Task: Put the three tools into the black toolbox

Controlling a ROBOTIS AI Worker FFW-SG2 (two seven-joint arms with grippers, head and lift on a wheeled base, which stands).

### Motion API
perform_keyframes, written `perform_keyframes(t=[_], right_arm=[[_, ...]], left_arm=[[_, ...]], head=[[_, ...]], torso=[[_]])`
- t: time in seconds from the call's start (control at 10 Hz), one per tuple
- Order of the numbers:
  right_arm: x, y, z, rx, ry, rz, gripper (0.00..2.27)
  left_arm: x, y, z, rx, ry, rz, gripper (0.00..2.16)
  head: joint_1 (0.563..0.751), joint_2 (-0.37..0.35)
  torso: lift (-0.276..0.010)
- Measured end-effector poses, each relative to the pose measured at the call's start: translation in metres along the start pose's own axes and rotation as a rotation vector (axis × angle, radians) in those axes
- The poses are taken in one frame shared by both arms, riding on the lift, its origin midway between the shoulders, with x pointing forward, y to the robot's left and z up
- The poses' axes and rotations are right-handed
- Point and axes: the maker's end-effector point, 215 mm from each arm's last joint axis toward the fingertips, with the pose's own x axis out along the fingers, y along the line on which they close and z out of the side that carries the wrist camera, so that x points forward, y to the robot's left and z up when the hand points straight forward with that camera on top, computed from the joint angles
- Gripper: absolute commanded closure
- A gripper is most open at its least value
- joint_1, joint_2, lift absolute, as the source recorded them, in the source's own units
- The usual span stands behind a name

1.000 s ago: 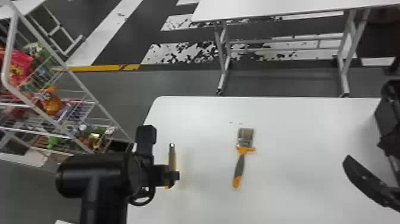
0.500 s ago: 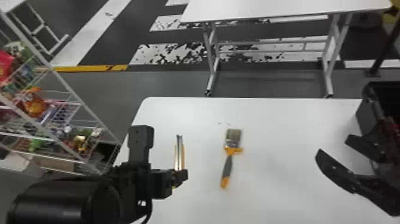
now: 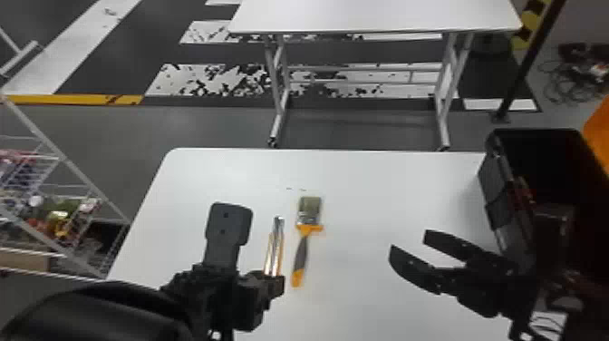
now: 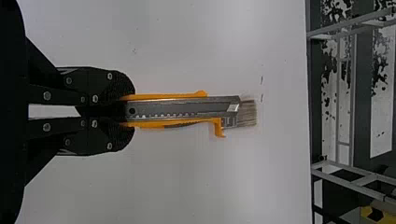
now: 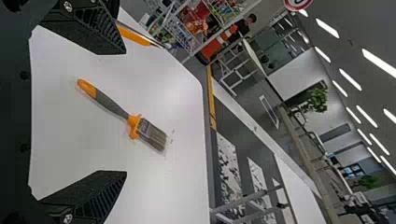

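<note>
In the head view my left gripper [image 3: 274,283] is shut on an orange-and-metal utility knife [image 3: 274,251], held above the table, left of the paintbrush [image 3: 304,249]. The left wrist view has the knife [image 4: 182,108] lengthwise between the fingertips of my left gripper [image 4: 128,111], overlapping the brush [image 4: 248,113]. On the right, my right gripper [image 3: 408,240] stands open with nothing between its fingers, beside the black toolbox [image 3: 496,181]. From the right wrist, the brush [image 5: 112,106] lies flat beyond the spread fingers of my right gripper [image 5: 123,112]. Something red is partly visible in the dark toolbox.
The white table [image 3: 362,181] carries the brush and, at its right edge, the toolbox. Behind it stands another white table [image 3: 376,16]. A wire rack with colourful goods [image 3: 59,217] is at the left.
The head view has swung rightward, bringing more of the toolbox into sight. My left gripper, still holding the knife, has come closer to the brush. The right gripper remains open.
</note>
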Motion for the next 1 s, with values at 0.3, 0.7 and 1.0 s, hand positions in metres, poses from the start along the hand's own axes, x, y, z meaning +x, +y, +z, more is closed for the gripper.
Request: perform_keyframes(t=[0.3, 0.7, 1.0], right_arm=[[0.02, 0.034, -0.011, 0.09, 0.119, 0.086, 0.08], [0.033, 0.052, -0.007, 0.106, 0.143, 0.129, 0.08], [0.039, 0.055, -0.014, 0.123, 0.148, 0.141, 0.08]], left_arm=[[-0.001, -0.03, -0.002, 0.082, 0.001, 0.0, 2.07], [-0.003, -0.06, -0.008, 0.169, 0.001, 0.01, 2.07], [-0.003, -0.075, -0.012, 0.199, 0.004, 0.0, 2.07]], head=[[0.695, 0.172], [0.695, 0.162], [0.695, 0.152]], torso=[[-0.051], [-0.051], [-0.051]])
